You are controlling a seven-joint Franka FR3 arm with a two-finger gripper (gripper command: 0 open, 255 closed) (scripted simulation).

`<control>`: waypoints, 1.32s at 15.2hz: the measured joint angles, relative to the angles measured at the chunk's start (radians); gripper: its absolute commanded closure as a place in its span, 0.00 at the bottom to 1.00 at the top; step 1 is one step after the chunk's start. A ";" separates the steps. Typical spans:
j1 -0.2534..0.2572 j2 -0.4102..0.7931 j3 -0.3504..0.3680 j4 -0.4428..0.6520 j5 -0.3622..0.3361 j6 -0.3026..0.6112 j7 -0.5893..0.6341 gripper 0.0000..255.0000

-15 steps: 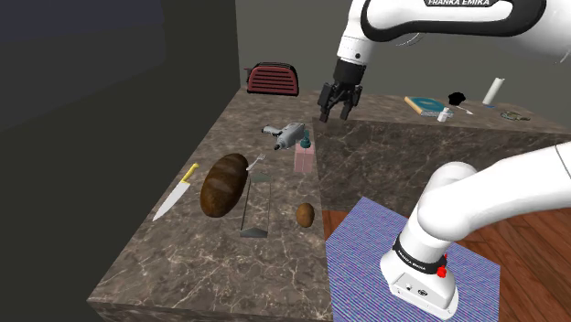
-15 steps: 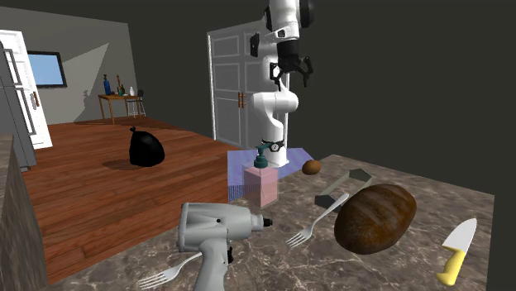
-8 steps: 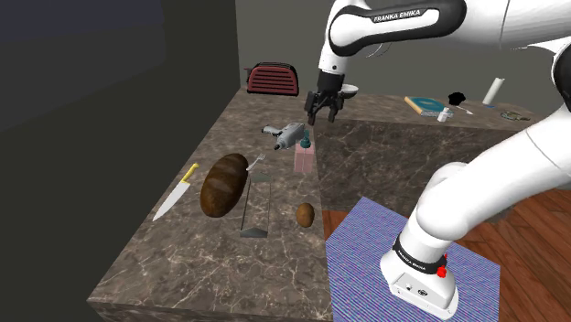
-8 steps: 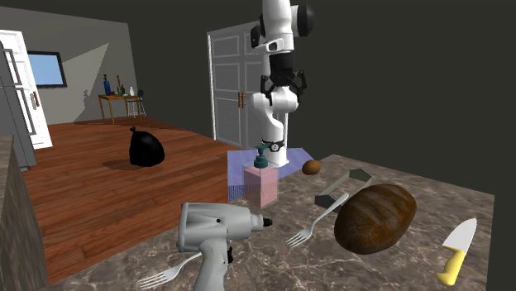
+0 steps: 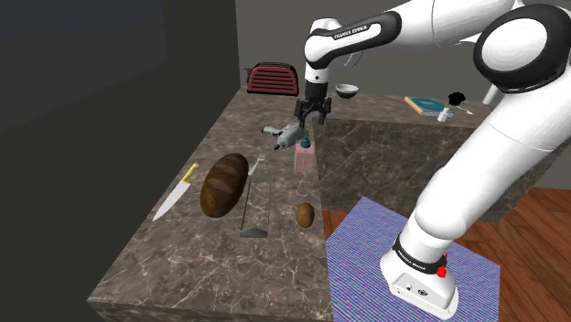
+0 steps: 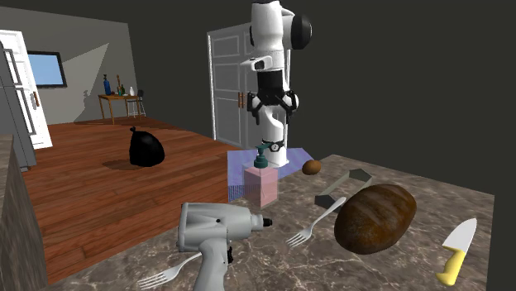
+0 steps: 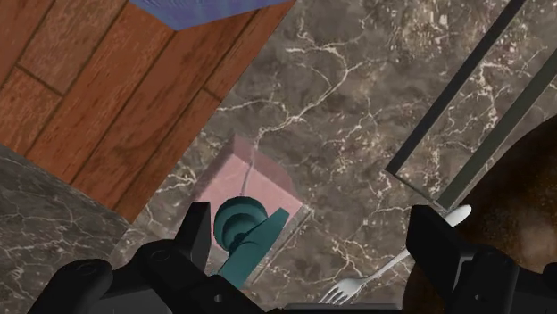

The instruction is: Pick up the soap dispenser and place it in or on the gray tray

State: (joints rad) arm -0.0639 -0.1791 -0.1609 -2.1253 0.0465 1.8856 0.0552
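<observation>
Task status: early stage by the look of it; nothing grasped, nothing placed.
End effector (image 7: 317, 234): fingers spread wide, empty, poised straight above soap dispenser (image 7: 245, 201).
Soap dispenser: pink body, teal pump, upright on tabletop (image 5: 183, 265) near its edge; pump head just inside one finger, untouched.
Remaining: descent, closing on body, lift, carry, release.
Gray tray (image 7: 482, 116): shallow, flat on tabletop, near, beyond the other finger; apparently holds nothing; fork (image 7: 393, 265) just beside it.

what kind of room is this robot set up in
Most likely a home kitchen. A dark stone-patterned counter carries a red toaster, a loaf and a yellow-handled knife. Beyond it are a wood floor and a white panelled door, so it looks like a house.
</observation>
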 measured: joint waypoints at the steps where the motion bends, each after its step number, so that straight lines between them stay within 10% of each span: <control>1: -0.003 0.033 -0.004 0.023 -0.002 0.002 -0.001 0.00; 7: -0.025 0.254 -0.030 0.181 0.002 0.024 -0.026 0.00; 20: -0.027 0.284 -0.031 0.115 0.007 0.116 -0.033 0.00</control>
State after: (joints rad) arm -0.0907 0.1051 -0.1922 -2.0099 0.0536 2.0020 0.0218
